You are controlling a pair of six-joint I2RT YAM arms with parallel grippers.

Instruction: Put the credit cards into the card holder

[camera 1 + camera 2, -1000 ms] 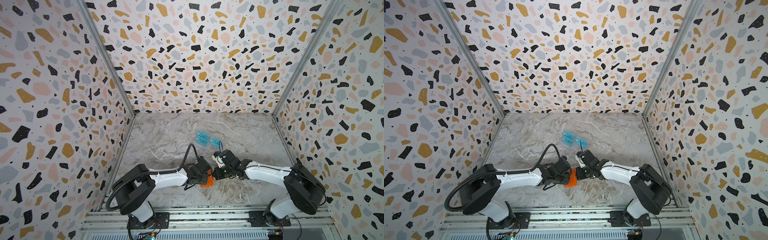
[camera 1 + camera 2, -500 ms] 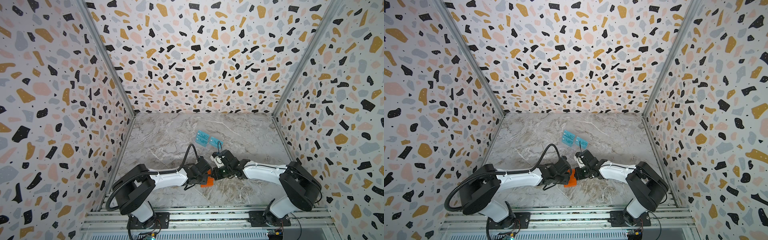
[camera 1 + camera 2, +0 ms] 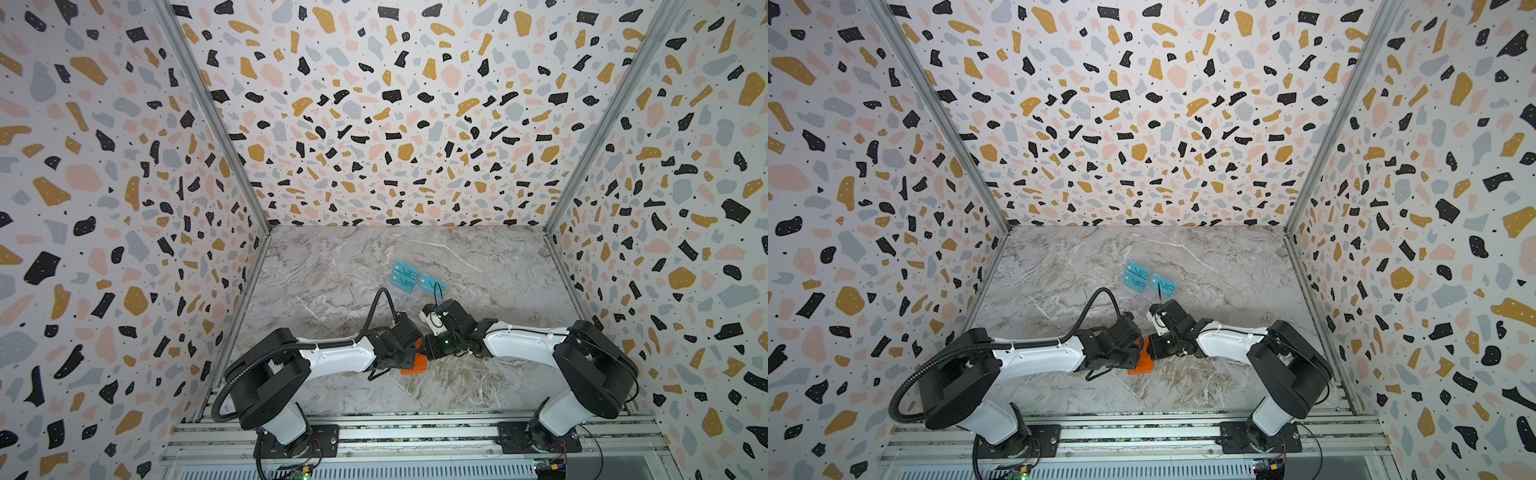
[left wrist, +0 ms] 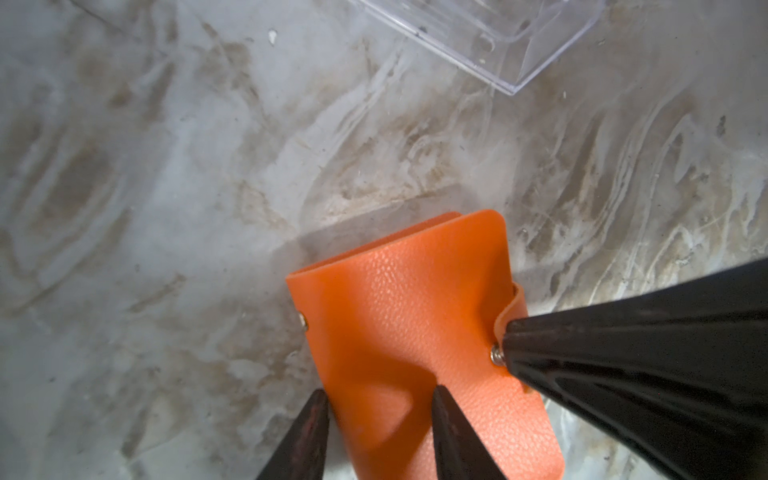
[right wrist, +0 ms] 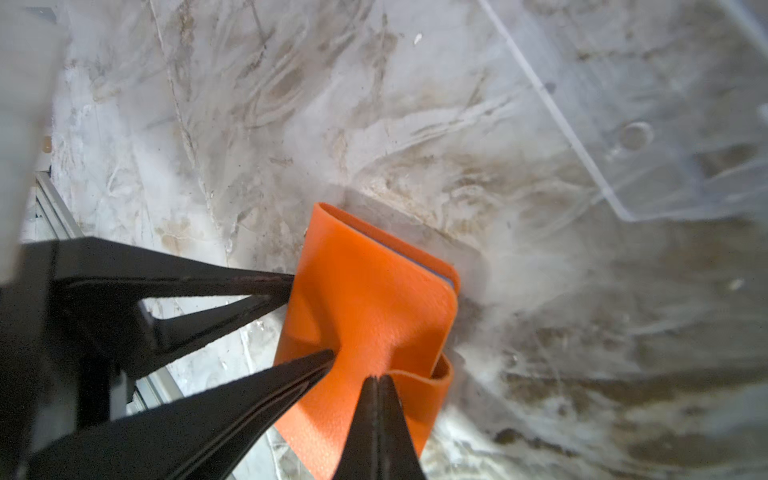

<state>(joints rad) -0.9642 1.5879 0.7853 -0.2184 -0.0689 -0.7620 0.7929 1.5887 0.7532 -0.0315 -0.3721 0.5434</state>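
Observation:
The orange card holder (image 3: 413, 366) (image 3: 1140, 362) lies folded on the marble table, between the two arms. My left gripper (image 4: 380, 395) (image 3: 409, 353) is part open over it: one finger sits at its edge and the other dents its cover (image 5: 361, 307). A thin bluish edge shows between the covers. My right gripper (image 5: 376, 378) (image 3: 429, 353) is shut. Its tips touch the curled snap tab (image 4: 510, 309), and nothing shows between them. Teal credit cards (image 3: 404, 279) (image 3: 1137, 275) with VIP lettering sit farther back.
A clear acrylic rack (image 4: 498, 37) (image 5: 665, 124) stands just beyond the card holder, with the teal cards at its far part. Speckled walls close in the table on three sides. The arm bases stand on a metal rail (image 3: 415, 432) at the front.
My right gripper has edged a little closer to the card holder. The left arm and the holder have stayed put.

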